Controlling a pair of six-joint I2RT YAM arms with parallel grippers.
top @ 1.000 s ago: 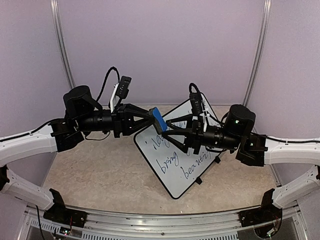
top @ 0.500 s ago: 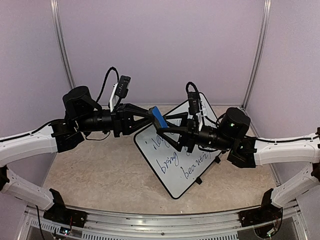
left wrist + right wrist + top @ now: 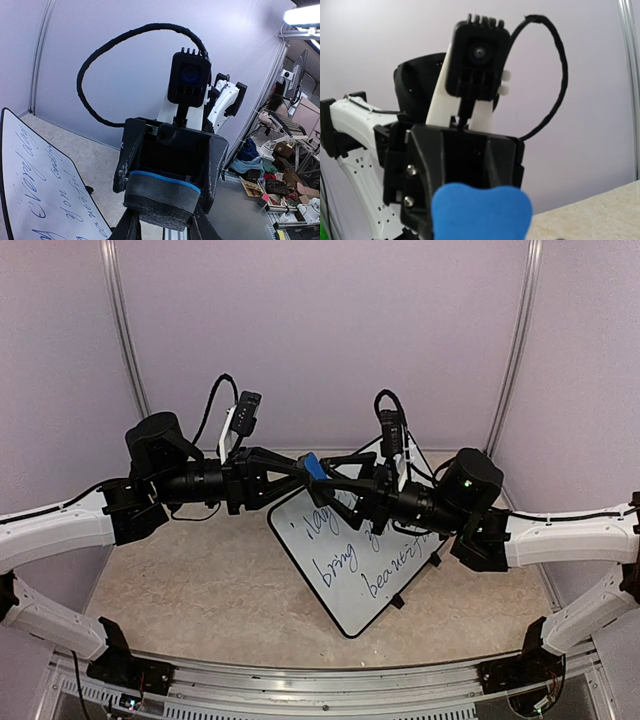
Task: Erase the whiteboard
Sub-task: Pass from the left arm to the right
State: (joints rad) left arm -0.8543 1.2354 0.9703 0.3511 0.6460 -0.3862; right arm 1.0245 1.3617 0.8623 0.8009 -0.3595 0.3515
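The large flat white whiteboard with a thin black rim and rounded corners lies on the speckled beige table, turned cornerwise, right of centre, and covered in blue handwriting. Both arms reach inward, forearms about level and raised above the board's far left edge, meeting tip to tip. The left gripper is narrowly closed on a small blue eraser block with a dark grey felt face. The right gripper stands half spread, its fingers flanking that block; whether they press it, I cannot tell.
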